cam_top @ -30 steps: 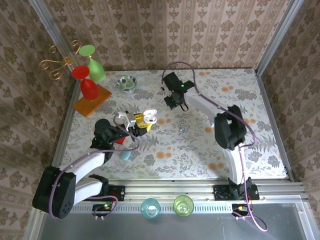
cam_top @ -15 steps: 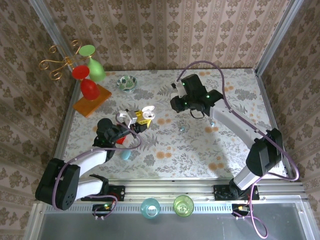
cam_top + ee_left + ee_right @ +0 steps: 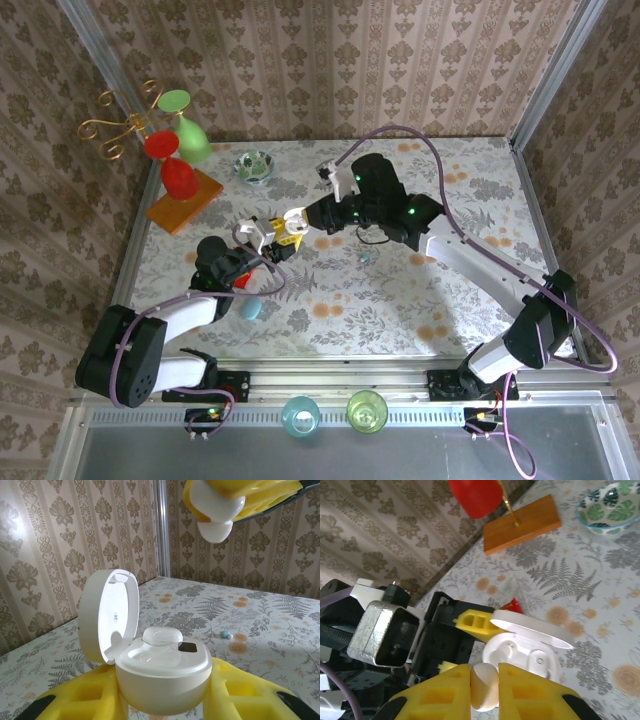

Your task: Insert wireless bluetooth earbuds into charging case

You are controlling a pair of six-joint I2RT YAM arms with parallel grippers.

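Over the middle-left of the table, the left gripper is clamped w/ its yellow fingers on the open charging case, its lid tilted back. One earbud already sits in the case top. The right gripper is closed on a second earbud and hangs just above the case.

Risks, as I judge them: the free socket is small and the bud is pinched between thick pads, so a small offset or wrong rotation can put it on the rim or against the seated bud. Released too high, it can bounce off to the table, where a small bluish thing lies loose. Both arms are v. close, so the fingers may collide or knock the lid shut.
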